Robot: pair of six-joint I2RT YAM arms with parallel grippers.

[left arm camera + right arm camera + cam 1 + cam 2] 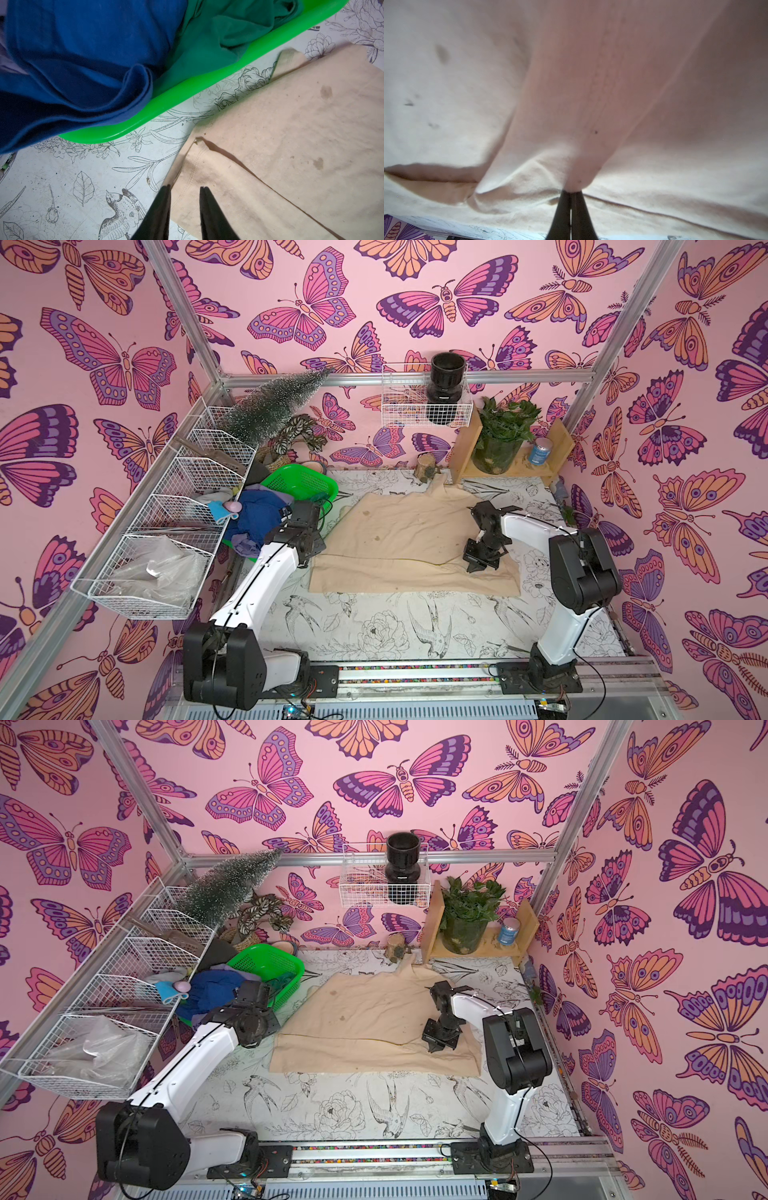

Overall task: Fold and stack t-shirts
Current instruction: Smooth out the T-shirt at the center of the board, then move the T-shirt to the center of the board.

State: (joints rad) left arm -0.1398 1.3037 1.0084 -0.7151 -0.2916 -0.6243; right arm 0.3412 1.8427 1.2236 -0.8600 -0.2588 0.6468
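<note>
The beige t-shirt [407,531] lies spread on the worktop [374,626] at mid-frame in both top views. The right hand [571,192] pinches a fold near its lower right edge; the left hand [185,190] hovers part open over its lower left corner.

1. A staged robot test cell is shown: an aluminium frame [407,378] is clad with butterfly-printed panels [104,364].
2. A left arm [253,585] and a right arm [565,626] are bolted to a near rail [415,674] at the worktop [357,639].
3. Props are set along the far edge: a potted plant [500,435] and a miniature tree [270,406].
</note>
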